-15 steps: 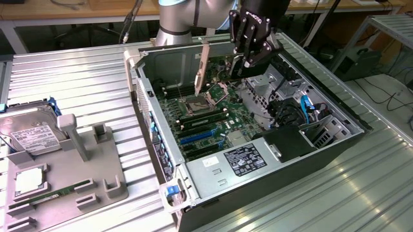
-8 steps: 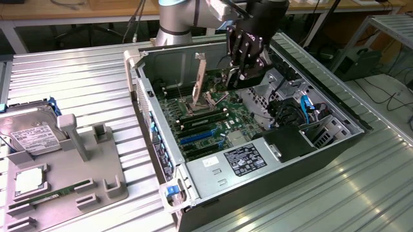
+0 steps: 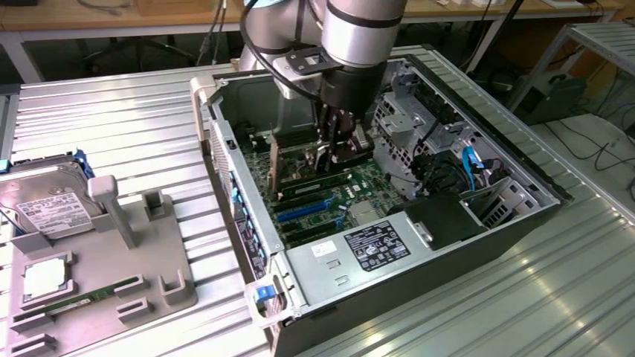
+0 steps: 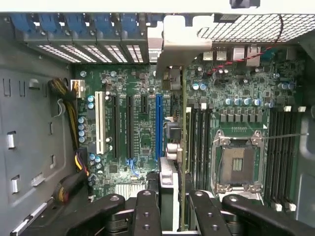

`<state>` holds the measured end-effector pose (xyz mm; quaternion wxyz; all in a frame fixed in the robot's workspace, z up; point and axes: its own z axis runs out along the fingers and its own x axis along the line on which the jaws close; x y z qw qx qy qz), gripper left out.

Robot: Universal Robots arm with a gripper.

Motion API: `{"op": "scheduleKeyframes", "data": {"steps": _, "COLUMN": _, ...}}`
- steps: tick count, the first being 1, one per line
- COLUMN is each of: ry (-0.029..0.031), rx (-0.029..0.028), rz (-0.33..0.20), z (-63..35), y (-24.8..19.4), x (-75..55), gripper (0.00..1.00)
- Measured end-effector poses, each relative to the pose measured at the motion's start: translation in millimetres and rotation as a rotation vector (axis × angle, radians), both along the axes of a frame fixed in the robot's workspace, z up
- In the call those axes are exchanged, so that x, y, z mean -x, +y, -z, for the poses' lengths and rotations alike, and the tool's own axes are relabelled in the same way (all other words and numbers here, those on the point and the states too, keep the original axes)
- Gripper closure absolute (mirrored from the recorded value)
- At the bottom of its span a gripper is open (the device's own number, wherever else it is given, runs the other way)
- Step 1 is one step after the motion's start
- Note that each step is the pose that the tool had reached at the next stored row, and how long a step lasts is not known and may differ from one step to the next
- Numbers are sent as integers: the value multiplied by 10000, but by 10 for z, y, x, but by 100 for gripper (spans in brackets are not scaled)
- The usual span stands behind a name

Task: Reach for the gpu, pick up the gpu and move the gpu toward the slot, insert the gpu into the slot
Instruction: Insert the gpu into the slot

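Gripper (image 4: 172, 195) inside the open computer case (image 3: 516, 212), my 2 fingers (image 4: 145, 209) pinching the gpu (image 4: 183, 147) by its upper edge. Card stands on edge over the green motherboard (image 4: 241, 130). Its long axis runs parallel to the slot (image 4: 158, 128). Silver bracket (image 4: 173, 42) points to the case wall with the blue clips (image 4: 78, 23). Card sits just beside the slot, on the memory-slot side; contact with the board I cannot tell.
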<state>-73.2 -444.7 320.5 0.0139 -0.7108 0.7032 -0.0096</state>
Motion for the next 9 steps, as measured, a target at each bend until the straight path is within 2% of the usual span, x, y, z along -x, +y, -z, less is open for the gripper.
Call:
{"op": "scheduleKeyframes", "data": {"steps": 1, "ry": -1, "rx": -3, "rz": -205, "z": 64, "y": -25, "x": 39, "gripper": 72}}
{"op": "scheduleKeyframes", "data": {"steps": 9, "ry": -1, "rx": -2, "rz": -327, "z": 195, "y": -26, "x": 78, "gripper": 72}}
